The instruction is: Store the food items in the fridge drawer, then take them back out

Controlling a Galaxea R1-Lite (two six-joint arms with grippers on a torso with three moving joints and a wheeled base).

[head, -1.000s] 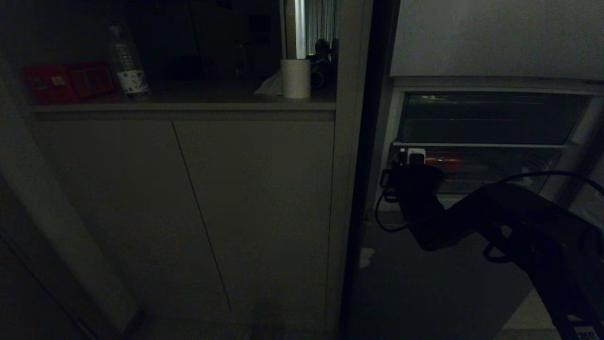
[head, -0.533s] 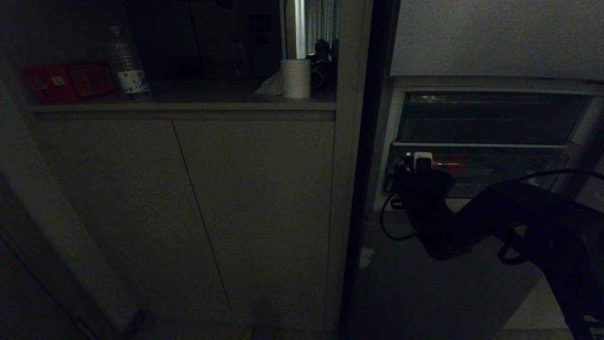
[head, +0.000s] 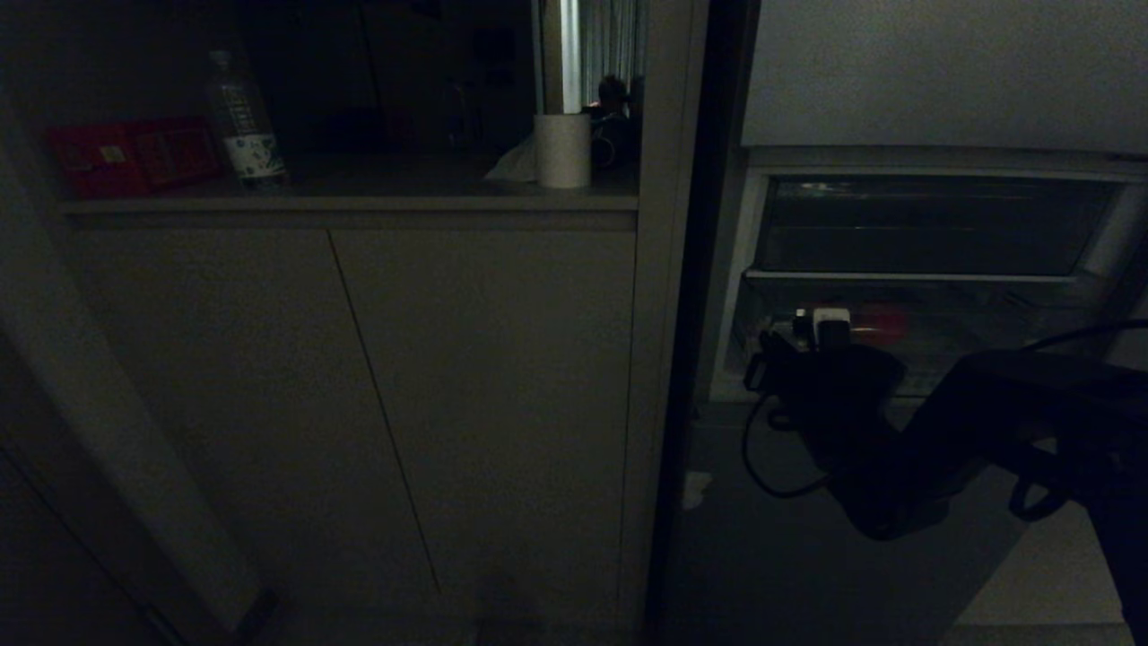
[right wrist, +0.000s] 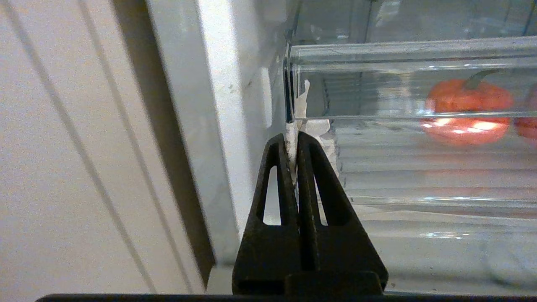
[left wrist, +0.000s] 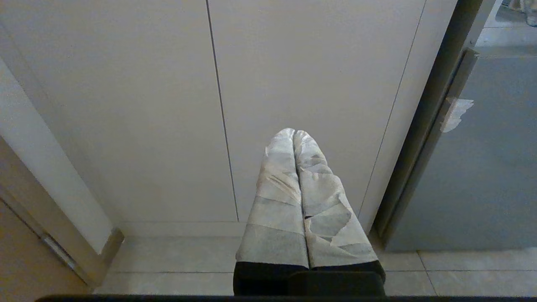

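Right hand (right wrist: 293, 140) pinches drawer (right wrist: 398, 167) corner tape.

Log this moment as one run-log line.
right gripper: shut on tape tab at fridge drawer corner | food items: inside drawer | left gripper: shut, parked by cabinets

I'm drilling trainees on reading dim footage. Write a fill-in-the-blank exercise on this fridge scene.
1. The right gripper is shut on a strip of white ____.
2. The food items in the fridge drawer are coloured ____.
3. The left gripper points at pale cabinet ____.

Missing: tape; red; doors
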